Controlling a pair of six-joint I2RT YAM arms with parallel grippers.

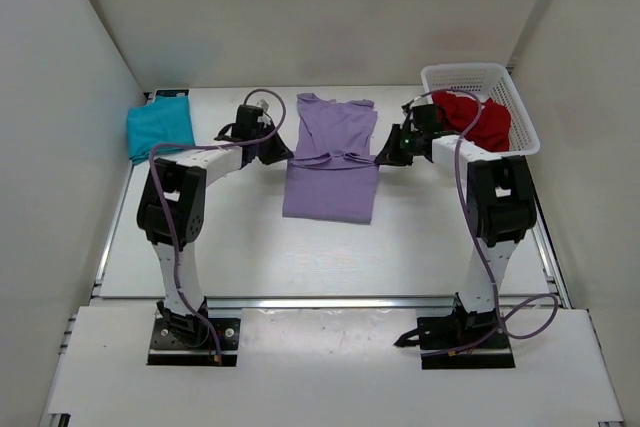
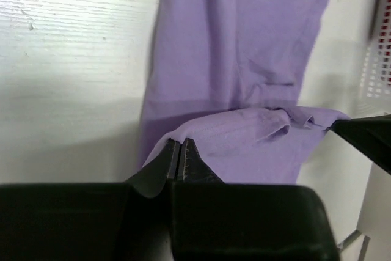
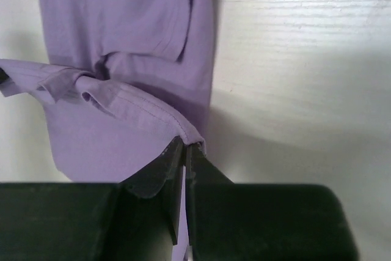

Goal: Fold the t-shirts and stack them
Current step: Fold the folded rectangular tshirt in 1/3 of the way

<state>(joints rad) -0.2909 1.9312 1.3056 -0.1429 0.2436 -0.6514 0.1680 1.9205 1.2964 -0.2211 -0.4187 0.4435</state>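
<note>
My left gripper (image 2: pixel 179 145) sat nearest, its two black fingers pressed tight together on the stitched edge of the light lavender short-sleeved t-shirt (image 2: pixel 244 47). A fold of that soft cloth was pinched between them. My right gripper (image 3: pixel 185 148) was closed just as tightly on the same edge at the shirt's other side. The edge ran between my two grips, wrinkled and bunched near its middle. It was raised a little above the rest of the shirt, which lay flat below.

The shirt lay in the middle of the white table (image 1: pixel 330 257), whose painted top showed fine streaks like wood grain. Its collar and sleeves pointed toward the far wall and its near end toward my bases. My grippers held it about halfway along its length. Plain white walls closed in the table on the left, right and far sides.

A teal t-shirt (image 1: pixel 160 130) lay folded at the far left corner, right beside my left arm. At the far right stood a white plastic mesh basket (image 1: pixel 520 112) with a deep red t-shirt (image 1: pixel 478 117) heaped inside it, just beyond my right wrist. Purple cables looped over both arms. Nothing lay between the grippers and the lavender shirt.
</note>
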